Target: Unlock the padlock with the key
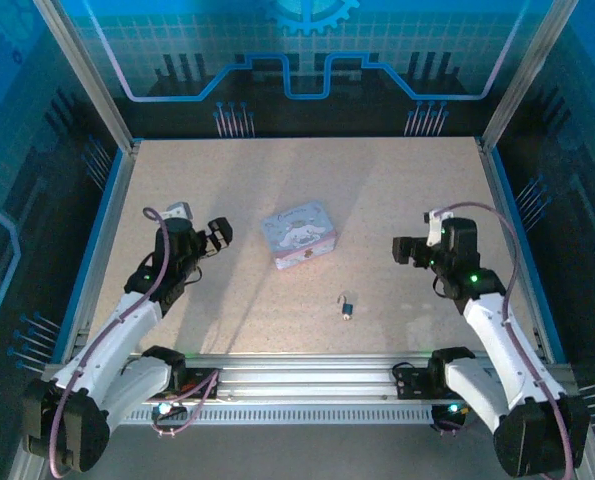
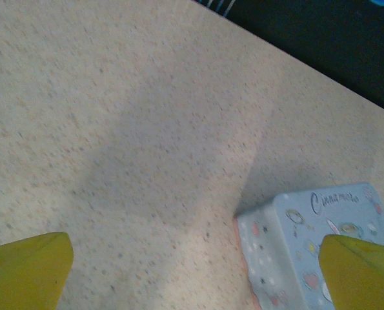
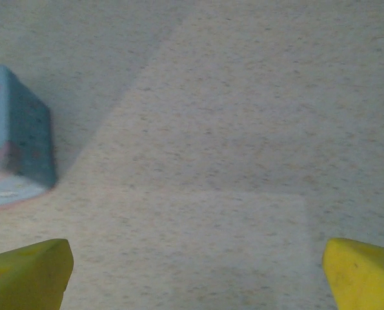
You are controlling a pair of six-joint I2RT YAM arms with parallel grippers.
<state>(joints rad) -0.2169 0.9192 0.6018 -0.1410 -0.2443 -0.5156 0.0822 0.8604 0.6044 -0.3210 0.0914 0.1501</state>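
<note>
The padlock (image 1: 346, 308) is a tiny dark blue thing with a silver shackle. It lies on the table near the front, between the two arms. It is too small for me to tell the key apart from it. My left gripper (image 1: 220, 233) hovers open left of the pale blue box (image 1: 299, 234), and its yellow fingertips (image 2: 25, 268) have nothing between them. My right gripper (image 1: 402, 249) hangs open to the right of the box, up and right of the padlock. Bare table shows between its fingertips (image 3: 366, 276).
The pale blue cartoon box (image 2: 308, 239) sits mid-table, at the lower right of the left wrist view, and the box (image 3: 14, 152) is at the left edge of the right wrist view. Aluminium rails (image 1: 307, 372) run along the near edge. Blue walls (image 1: 97, 230) fence the table sides.
</note>
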